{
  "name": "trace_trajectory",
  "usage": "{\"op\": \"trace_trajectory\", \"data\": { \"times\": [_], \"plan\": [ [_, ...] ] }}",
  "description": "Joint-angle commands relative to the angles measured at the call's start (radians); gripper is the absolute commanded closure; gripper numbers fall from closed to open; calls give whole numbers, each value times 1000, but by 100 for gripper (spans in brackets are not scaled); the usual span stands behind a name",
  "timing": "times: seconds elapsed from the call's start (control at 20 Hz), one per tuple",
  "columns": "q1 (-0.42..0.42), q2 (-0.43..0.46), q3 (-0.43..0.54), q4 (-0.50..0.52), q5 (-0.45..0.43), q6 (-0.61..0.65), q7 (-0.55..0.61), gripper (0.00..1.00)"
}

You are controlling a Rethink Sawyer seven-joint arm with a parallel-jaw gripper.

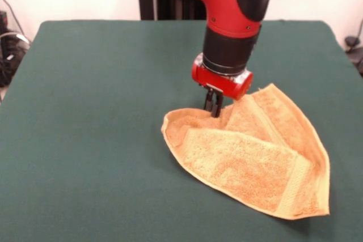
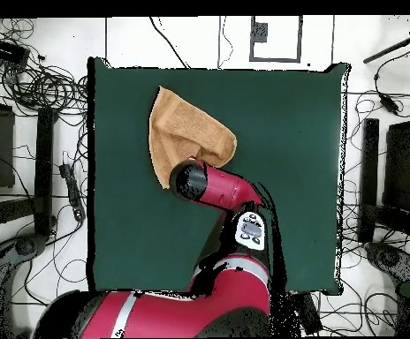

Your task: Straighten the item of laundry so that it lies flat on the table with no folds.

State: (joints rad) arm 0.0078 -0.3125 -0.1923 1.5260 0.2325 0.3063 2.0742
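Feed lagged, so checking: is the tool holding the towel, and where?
Seemingly yes: the tool, fingers close together, meets the orange towel at its folded far edge. A firm pinch cannot be confirmed.

The towel (image 1: 255, 151) was looped, rough terry cloth with a flatter woven band, the table (image 1: 96, 128) wore matt, felt-like green cloth, and the arm (image 1: 227, 4) had glossy red and black shells that looked like smooth plastic.
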Motion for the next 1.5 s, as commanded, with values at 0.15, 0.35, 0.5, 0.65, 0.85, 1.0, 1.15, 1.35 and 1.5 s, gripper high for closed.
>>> {"op": "trace_trajectory", "data": {
  "times": [0.15, 0.35, 0.5, 0.65, 0.85, 1.0, 1.15, 1.35, 1.5],
  "plan": [
    [-35, 76, 123, -41, -47, 7, 39, 100],
    [-21, 72, 102, -25, 1, -11, 122, 100],
    [-21, 67, 89, -28, -11, -3, 110, 100],
    [-42, 57, 76, -43, -42, 48, 56, 100],
    [-73, 50, 67, -83, -92, 123, -28, 100],
    [-102, 35, 73, -112, -138, 191, -92, 100],
    [-133, 33, 98, -140, -179, 224, -128, 100],
    [-175, -23, 128, -116, -232, 294, -171, 100],
    [-197, -45, 140, -107, -271, 323, -184, 100]
  ]
}}
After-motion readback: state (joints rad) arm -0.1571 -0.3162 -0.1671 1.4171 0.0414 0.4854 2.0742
